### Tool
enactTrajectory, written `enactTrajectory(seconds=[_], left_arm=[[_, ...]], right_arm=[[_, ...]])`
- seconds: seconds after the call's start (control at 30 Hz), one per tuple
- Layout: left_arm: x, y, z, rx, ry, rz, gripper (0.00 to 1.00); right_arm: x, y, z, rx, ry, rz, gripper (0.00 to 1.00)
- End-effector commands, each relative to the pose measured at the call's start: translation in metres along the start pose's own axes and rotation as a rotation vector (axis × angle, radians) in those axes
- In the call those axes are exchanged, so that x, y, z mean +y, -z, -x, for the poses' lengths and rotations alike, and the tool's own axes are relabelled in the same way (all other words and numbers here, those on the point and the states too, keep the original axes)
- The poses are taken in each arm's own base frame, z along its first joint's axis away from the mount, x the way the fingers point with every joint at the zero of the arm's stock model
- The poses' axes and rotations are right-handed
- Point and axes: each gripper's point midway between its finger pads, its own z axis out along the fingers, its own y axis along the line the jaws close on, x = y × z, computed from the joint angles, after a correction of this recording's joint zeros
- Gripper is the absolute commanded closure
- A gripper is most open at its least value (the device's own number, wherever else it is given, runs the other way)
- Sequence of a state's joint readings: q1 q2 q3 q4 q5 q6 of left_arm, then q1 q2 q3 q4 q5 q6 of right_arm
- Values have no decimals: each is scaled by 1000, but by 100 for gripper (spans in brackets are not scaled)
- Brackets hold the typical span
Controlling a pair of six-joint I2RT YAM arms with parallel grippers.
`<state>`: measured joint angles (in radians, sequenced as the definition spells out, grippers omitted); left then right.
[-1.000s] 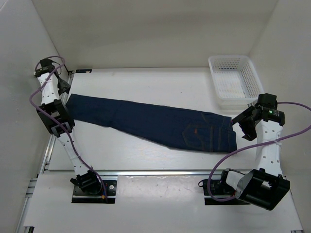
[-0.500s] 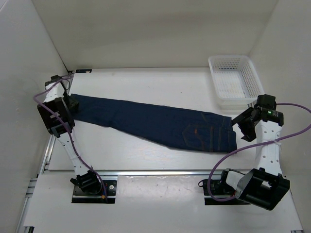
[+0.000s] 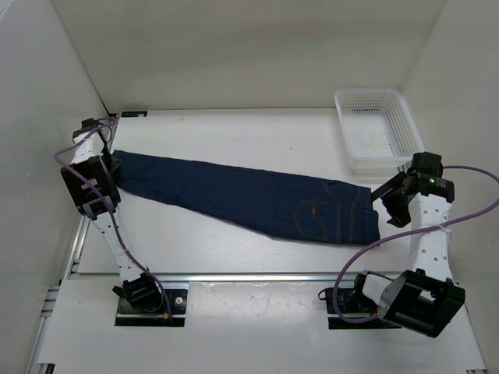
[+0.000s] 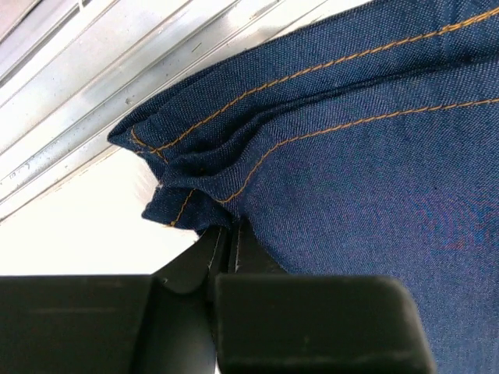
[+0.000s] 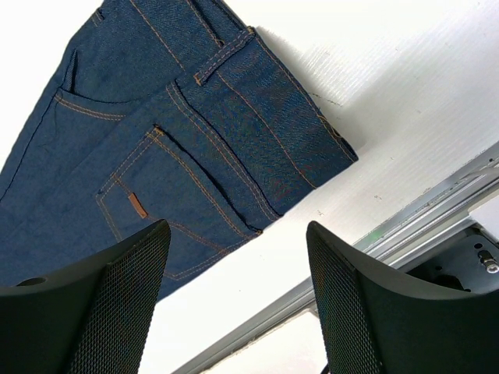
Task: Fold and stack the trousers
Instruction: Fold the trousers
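The trousers [image 3: 249, 199] are dark navy jeans lying folded lengthwise, running from the table's far left to its right, with the waist and pockets at the right end. My left gripper [image 3: 117, 167] sits at the leg hems and is shut, pinching the bunched hem corner [image 4: 187, 206] of the trousers [image 4: 374, 156]; the left gripper [image 4: 230, 230] shows no gap between its fingers. My right gripper [image 3: 387, 204] hovers open just right of the waist. In the right wrist view the right gripper [image 5: 236, 234] holds nothing, and the trousers' [image 5: 156, 132] back pocket lies beyond it.
A white plastic basket [image 3: 366, 93] stands at the back right corner. An aluminium rail [image 4: 93, 93] runs along the table's left edge beside the hems, and another rail [image 5: 405, 226] along the near edge. White walls close in the left, back and right.
The left arm came down from the back left wall to the leg hems and its gripper closed on the hem. The right arm has barely moved.
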<state>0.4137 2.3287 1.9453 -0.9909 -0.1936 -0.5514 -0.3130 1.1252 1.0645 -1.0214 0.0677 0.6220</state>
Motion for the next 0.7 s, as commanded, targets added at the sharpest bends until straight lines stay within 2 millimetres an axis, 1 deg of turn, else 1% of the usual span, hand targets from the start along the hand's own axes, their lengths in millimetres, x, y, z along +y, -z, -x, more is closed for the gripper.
enactTrajectory(seconds=[0.0, 0.03, 0.07, 0.1, 0.13, 0.17, 0.2, 0.27, 0.3, 0.33, 0.37, 0.4, 0.43, 0.47, 0.5, 0.53, 0.6, 0.63, 0.67], left_arm=[[-3, -2, 12, -36, 19, -11, 90], [-2, 1, 15, -50, 21, -5, 90], [-1, -1, 12, -43, 19, 0, 90], [-1, 4, 15, -52, 22, -6, 90], [1, 1, 10, -40, 19, 1, 90], [4, 4, 10, -47, 19, 12, 90], [3, 9, 13, -58, 33, 5, 90], [6, 13, 10, -57, 32, 5, 90], [5, 27, 17, -85, 39, -12, 90], [4, 35, 17, -99, 34, -12, 90], [1, 46, 22, -139, 31, -16, 90], [3, 57, 28, -167, 37, -15, 90], [-1, 78, 30, -206, 34, -35, 90], [3, 88, 35, -235, 33, -32, 90], [-2, 100, 35, -254, 26, -50, 90], [-5, 120, 38, -289, 18, -75, 90], [-3, 138, 43, -323, 18, -95, 90], [0, 144, 42, -330, 19, -99, 90], [1, 159, 45, -358, 28, -118, 90]], right_arm=[[4, 3, 1, -17, 4, 25, 24], [4, 3, 1, -17, 4, 25, 24], [4, 3, 1, -17, 4, 25, 24], [4, 3, 1, -17, 4, 25, 24], [4, 3, 1, -17, 4, 25, 24], [4, 5, 1, -24, 4, 30, 24], [4, 5, 1, -24, 4, 31, 24], [4, 5, 1, -24, 4, 31, 24], [4, 5, 1, -24, 4, 31, 24], [4, 5, 1, -24, 4, 31, 24], [5, 5, 0, -19, 4, 38, 24], [5, 5, 0, -19, 4, 38, 24], [5, 5, 0, -19, 4, 38, 24], [5, 5, 0, -19, 4, 38, 24], [5, 5, 0, -19, 4, 38, 24], [5, 7, 1, -26, 4, 43, 24], [7, 10, 0, -28, 4, 56, 24], [6, 10, 0, -29, 13, 56, 24], [5, 9, -2, -29, 13, 56, 24]])
